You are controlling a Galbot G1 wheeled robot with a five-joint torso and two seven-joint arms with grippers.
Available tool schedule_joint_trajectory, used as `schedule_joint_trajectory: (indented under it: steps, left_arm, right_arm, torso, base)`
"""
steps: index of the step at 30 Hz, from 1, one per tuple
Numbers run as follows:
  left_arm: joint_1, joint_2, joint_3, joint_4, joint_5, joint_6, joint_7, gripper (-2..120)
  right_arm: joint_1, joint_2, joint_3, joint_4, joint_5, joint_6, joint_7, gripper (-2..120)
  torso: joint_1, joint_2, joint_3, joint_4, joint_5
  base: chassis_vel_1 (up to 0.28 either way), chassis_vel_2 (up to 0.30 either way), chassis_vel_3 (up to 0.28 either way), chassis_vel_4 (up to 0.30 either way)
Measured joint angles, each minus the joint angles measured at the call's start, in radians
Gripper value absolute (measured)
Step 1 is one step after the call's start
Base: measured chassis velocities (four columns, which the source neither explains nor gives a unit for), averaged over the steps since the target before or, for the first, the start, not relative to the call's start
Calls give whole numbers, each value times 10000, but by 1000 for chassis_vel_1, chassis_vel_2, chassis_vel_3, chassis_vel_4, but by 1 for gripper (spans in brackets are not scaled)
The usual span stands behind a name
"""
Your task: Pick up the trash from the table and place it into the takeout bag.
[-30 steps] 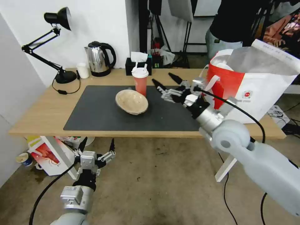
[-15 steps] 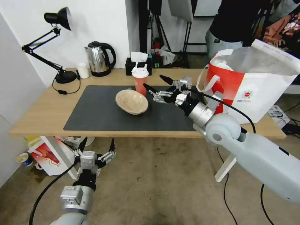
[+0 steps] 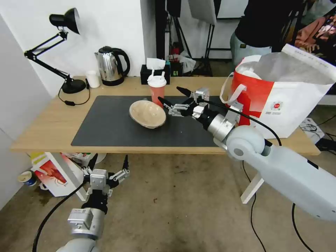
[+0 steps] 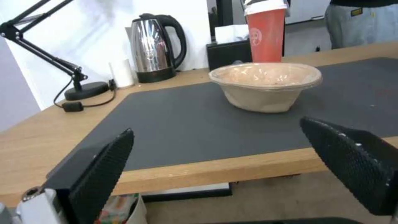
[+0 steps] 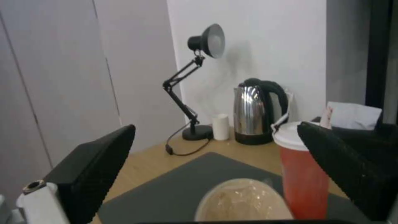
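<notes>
The left gripper (image 3: 108, 162) hangs idle in front of the counter (image 3: 42, 134), jaws spread. On the dark mat sits the beige paper bowl (image 3: 147, 113), the red cup (image 3: 157, 91) just behind it. The right gripper (image 3: 173, 96) hovers beside both, jaws spread and empty. This looks like the approach: next, close on one item, then carry it to the takeout bag (image 3: 280, 101).

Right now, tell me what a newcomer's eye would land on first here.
First, the right gripper, open, reaching over the dark mat beside the beige paper bowl and the red cup behind it. Next, the big white and red takeout bag standing open at the table's right end. The left gripper hangs open in front of the table's front edge.
</notes>
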Motion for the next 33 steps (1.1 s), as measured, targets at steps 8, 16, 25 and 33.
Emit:
schedule_joint_trajectory:
  steps: [8, 16, 25, 33]
  left_arm:
    - [0, 0, 0, 0, 0, 0, 0, 100]
    - [0, 0, 0, 0, 0, 0, 0, 100]
    - [0, 0, 0, 0, 0, 0, 0, 100]
    - [0, 0, 0, 0, 0, 0, 0, 100]
  right_arm:
    - [117, 132, -2, -396, -23, -73, 318, 100]
    - [112, 366, 156, -875, -106, -192, 763, 100]
    - [294, 790, 117, -1686, -128, -274, 879, 100]
    - [611, 1187, -17, -2322, 166, -675, 1060, 100]
  torso:
    - [0, 0, 0, 0, -1]
    - [0, 0, 0, -1, 0]
    - [0, 0, 0, 0, 0]
    - [0, 0, 0, 0, -1]
  base:
    - [0, 0, 0, 0]
    - [0, 0, 0, 0]
    - [0, 0, 0, 0]
    - [0, 0, 0, 0]
